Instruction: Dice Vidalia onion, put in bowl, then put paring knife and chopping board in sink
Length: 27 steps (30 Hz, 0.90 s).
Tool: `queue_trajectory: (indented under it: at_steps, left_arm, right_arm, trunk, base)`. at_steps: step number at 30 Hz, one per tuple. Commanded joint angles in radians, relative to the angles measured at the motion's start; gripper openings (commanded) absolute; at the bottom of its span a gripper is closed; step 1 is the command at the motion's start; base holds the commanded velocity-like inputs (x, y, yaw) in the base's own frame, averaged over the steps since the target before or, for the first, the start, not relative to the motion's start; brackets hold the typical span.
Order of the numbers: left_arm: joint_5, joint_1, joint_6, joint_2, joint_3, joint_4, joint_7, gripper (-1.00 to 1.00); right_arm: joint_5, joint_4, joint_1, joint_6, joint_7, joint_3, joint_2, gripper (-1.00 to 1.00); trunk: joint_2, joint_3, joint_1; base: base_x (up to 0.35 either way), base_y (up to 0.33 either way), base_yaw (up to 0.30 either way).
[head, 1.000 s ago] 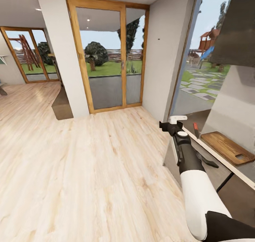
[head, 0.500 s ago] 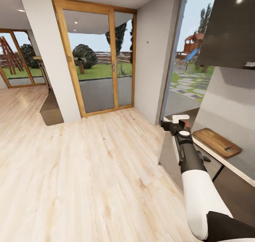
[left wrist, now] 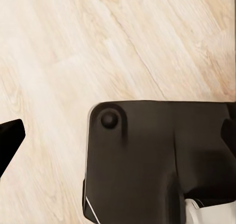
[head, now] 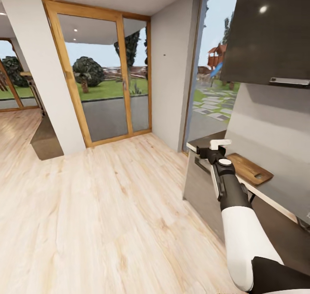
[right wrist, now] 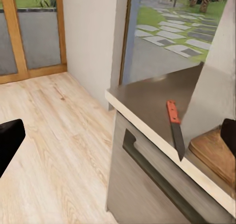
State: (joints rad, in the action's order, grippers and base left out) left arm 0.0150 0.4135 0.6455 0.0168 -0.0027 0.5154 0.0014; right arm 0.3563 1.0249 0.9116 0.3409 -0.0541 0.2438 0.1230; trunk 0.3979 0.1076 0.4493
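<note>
Right wrist view: knife and board lie untouched by the countertop end edge. Nothing looks done; all 4 steps remain. Jaw state: open.

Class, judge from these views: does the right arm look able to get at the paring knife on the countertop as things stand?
Probably yes: the paring knife lies in the open on the countertop beside the chopping board, just ahead of the right gripper, with nothing between them.
</note>
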Motion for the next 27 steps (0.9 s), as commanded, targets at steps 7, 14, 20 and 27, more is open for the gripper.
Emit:
queue_trajectory:
  at_steps: [7, 14, 20, 27]
  left_arm:
    - [0.002, 0.001, 0.0, 0.0, 0.0, 0.002, 0.0, 1.0]
    - [0.002, 0.0, 0.0, 0.001, 0.001, 0.002, 0.0, 1.0]
    - [0.002, 0.0, 0.0, 0.001, 0.0, 0.002, 0.0, 1.0]
    - [0.002, 0.0, 0.0, 0.0, 0.0, 0.002, 0.0, 1.0]
  right_arm:
    - [0.011, 0.001, 0.001, 0.006, -0.006, 0.003, 0.001, 1.0]
    - [0.011, 0.001, 0.001, 0.011, -0.006, 0.003, 0.001, 1.0]
    - [0.012, 0.001, 0.001, 0.012, -0.006, 0.003, 0.001, 1.0]
    - [0.012, 0.001, 0.001, 0.012, -0.006, 0.003, 0.001, 1.0]
  trunk:
    - [0.002, -0.006, 0.001]
    - [0.002, -0.012, 0.001]
    - [0.002, -0.013, 0.001]
    - [0.002, -0.013, 0.001]
  base:
    - [0.0, 0.0, -0.198]
    - [0.0, 0.0, -0.231]
    - [0.0, 0.0, -0.278]
    - [0.0, 0.0, -0.283]
